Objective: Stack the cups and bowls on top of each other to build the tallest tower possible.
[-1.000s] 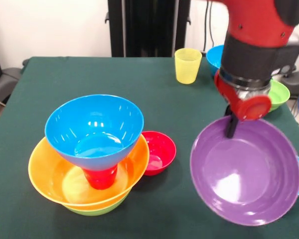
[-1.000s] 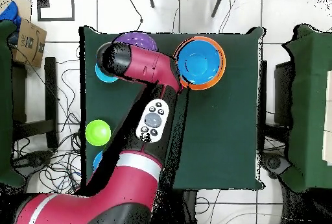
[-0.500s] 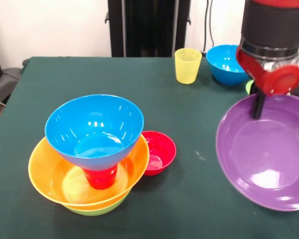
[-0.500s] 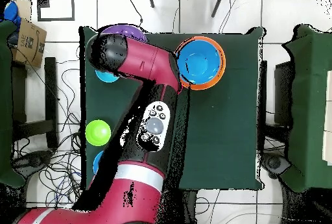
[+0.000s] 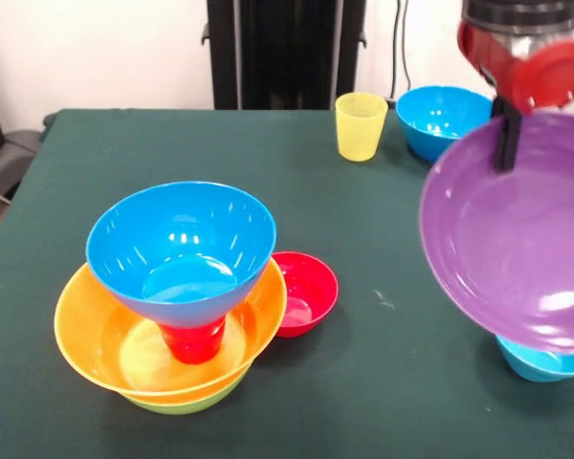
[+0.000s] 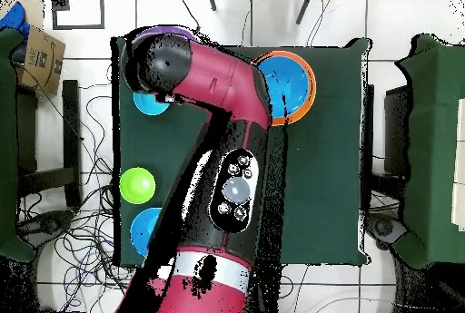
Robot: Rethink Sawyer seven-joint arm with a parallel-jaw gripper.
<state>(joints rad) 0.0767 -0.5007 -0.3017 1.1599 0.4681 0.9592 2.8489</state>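
Gripper (image 5: 504, 143) clamps the large glossy purple plastic bowl (image 5: 517, 239) by its rim, apparently; bowl has risen clear, ready for carrying to the tower (image 5: 177, 296) at left.

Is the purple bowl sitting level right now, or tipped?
Tipped. The purple bowl hangs off the table from the gripper at its upper rim, its open inside turned toward the front camera.

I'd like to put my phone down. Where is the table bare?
Bare cloth lies behind the tower, left of the yellow cup, and between the red bowl and the purple bowl held by the gripper. The right side is crowded.
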